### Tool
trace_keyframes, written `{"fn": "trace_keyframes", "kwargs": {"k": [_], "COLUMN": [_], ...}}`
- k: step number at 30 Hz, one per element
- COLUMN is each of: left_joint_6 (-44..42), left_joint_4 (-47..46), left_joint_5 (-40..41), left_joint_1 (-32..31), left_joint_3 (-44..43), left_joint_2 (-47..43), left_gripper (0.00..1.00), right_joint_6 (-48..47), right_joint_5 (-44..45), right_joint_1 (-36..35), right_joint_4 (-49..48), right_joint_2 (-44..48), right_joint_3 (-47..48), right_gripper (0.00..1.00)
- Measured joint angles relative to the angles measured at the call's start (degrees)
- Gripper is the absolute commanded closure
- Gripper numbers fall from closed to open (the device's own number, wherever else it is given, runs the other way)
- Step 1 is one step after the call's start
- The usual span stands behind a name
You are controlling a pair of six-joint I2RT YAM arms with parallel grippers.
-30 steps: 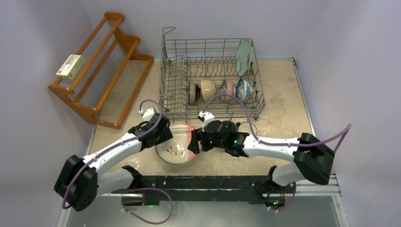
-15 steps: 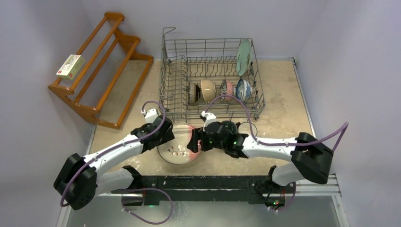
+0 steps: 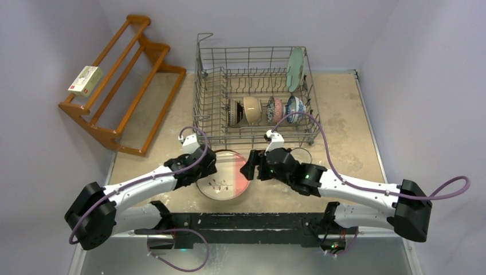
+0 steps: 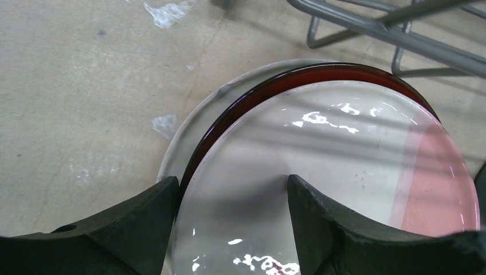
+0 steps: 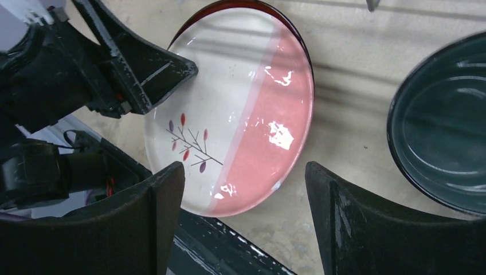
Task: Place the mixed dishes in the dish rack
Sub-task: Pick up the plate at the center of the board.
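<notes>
On the tan table (image 3: 344,132) by the rack (image 3: 199,91), my right gripper (image 3: 246,168) has backed off the pink plate (image 3: 223,182), jaws apart, while my left gripper (image 3: 206,166), also apart, has moved over its rim, so the plate lies flat, not loaded yet.

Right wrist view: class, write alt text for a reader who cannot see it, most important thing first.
A pink-and-white plate with a branch motif fills the centre, framed below by the open black fingers of the right gripper. The left gripper reaches over the plate's upper-left rim, and a dark teal dish sits at the right edge.
</notes>
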State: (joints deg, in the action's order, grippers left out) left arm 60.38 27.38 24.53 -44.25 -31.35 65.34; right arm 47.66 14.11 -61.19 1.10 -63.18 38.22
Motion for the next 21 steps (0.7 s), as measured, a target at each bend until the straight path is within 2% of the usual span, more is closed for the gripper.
{"fn": "trace_keyframes", "kwargs": {"k": [13, 21], "left_joint_6": [7.74, 9.51], "left_joint_4": [-4.26, -1.77], "left_joint_5": [-0.46, -1.53], "left_joint_1": [-11.50, -13.75], "left_joint_3": [-0.46, -1.49], "left_joint_2": [3.08, 2.32], "left_gripper": [0.34, 0.34], "right_joint_6": [5.97, 9.40], "right_joint_5": [-1.25, -0.74], "right_joint_1": [0.00, 0.00], "right_joint_4": [0.70, 1.66], "right_joint_2": [1.01, 2.21], "right_joint_3": [-7.06, -8.41], "right_gripper": [0.24, 0.25]}}
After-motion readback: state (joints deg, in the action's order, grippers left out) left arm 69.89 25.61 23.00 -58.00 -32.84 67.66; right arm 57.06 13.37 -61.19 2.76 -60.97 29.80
